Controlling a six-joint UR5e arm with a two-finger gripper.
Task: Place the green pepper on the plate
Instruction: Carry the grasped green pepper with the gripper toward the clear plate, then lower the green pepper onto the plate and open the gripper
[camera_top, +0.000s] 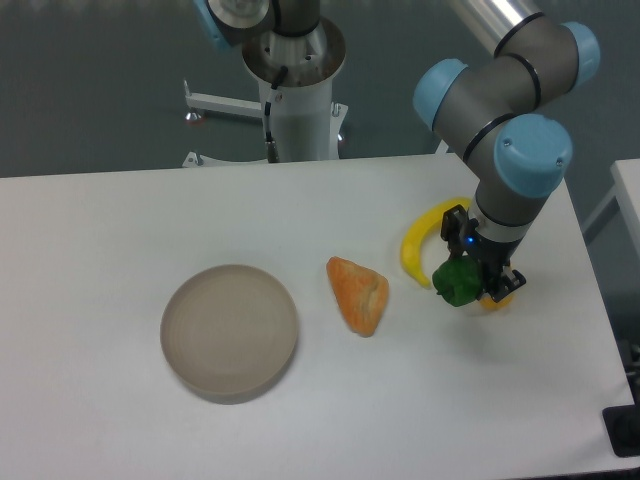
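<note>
Green pepper (458, 282) sits pinched in the jaws beside the banana (420, 245), ready for carrying left to the plate (230, 332).

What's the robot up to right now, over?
Jaws closed on the pepper, far right of table. Plate bare, off to the left. An orange food piece lies between them; banana beside the gripper.
</note>
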